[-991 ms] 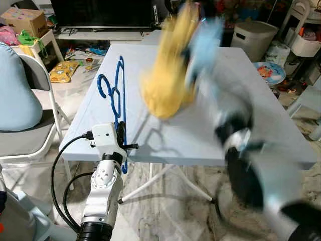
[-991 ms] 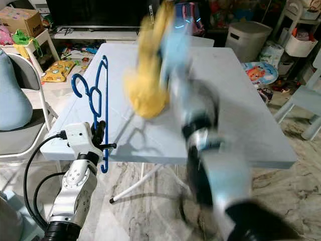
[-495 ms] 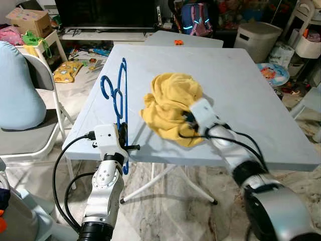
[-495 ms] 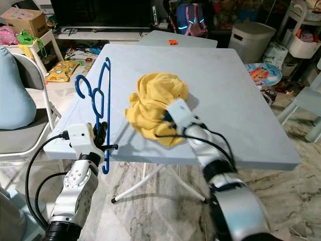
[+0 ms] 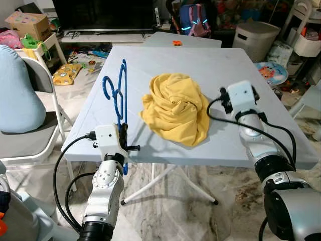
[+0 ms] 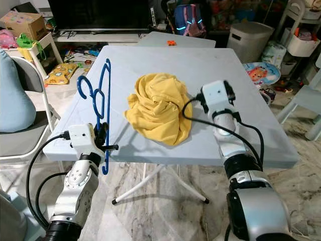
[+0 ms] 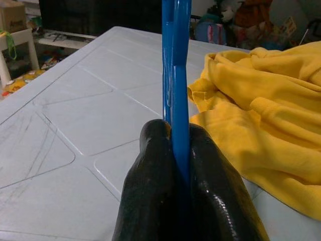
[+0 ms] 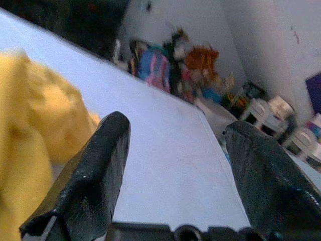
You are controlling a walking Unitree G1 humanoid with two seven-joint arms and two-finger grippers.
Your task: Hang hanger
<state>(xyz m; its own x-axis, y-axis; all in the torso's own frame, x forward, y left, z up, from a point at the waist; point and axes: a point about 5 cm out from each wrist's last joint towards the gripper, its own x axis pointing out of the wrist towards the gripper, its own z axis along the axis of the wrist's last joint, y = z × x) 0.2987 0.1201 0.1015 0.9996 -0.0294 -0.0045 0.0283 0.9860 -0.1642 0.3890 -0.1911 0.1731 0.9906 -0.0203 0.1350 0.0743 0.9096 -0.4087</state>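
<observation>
A blue hanger (image 5: pixel 119 95) is held in the air above the left front of the light-blue table (image 5: pixel 241 60). My left gripper (image 7: pixel 176 131) is shut on its lower bar, above the table's front left edge (image 5: pixel 123 134). A crumpled yellow garment (image 5: pixel 175 108) lies in a heap on the table's middle, just right of the hanger (image 7: pixel 175 60). My right gripper (image 8: pixel 178 125) hovers over the table to the right of the garment, open, with nothing between its fingers; its white wrist (image 5: pixel 241 96) is close to the cloth's edge.
A folding chair with a pale blue cushion (image 5: pixel 20 100) stands to the left of the table. A second small table (image 5: pixel 185 39), a white bin (image 5: pixel 258 37) and a TV (image 5: pixel 103 12) are behind. Toys litter the floor at back left.
The right arm swung the yellow garment down onto the table, let go of it and drew back to the right. The left gripper kept holding the hanger in place.
</observation>
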